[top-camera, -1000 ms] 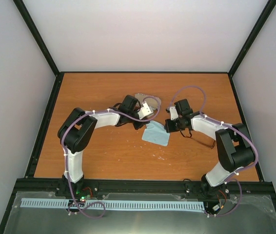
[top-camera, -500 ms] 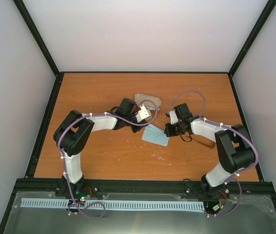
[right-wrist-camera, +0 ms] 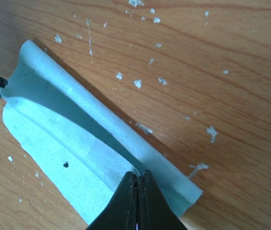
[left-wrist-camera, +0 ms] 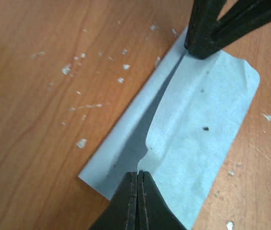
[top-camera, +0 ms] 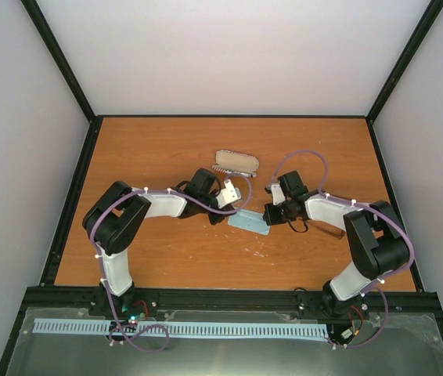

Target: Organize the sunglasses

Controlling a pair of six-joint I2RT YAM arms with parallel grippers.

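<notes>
Fingers of your left gripper (left-wrist-camera: pixel 138 175) are clenched on one end of the folded blue cloth (left-wrist-camera: pixel 197 120). Your right gripper (right-wrist-camera: pixel 136 175) pinches the opposite end. Wooden table (top-camera: pixel 143 149) beneath, cloth near centre. Patterned case (top-camera: pixel 236 162) sits at 12 o'clock from the cloth, apart. You have the sunglasses (top-camera: pixel 331 231) at 3 o'clock, on the table, partly under the right forearm.

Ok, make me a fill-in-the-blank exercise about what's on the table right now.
1. The left gripper and right gripper are both shut on the same light blue ____.
2. In the top view, the oval case lies ____ from the table near edge than the cloth.
3. The case is touched by ____ gripper.
Missing words: cloth; farther; neither.
</notes>
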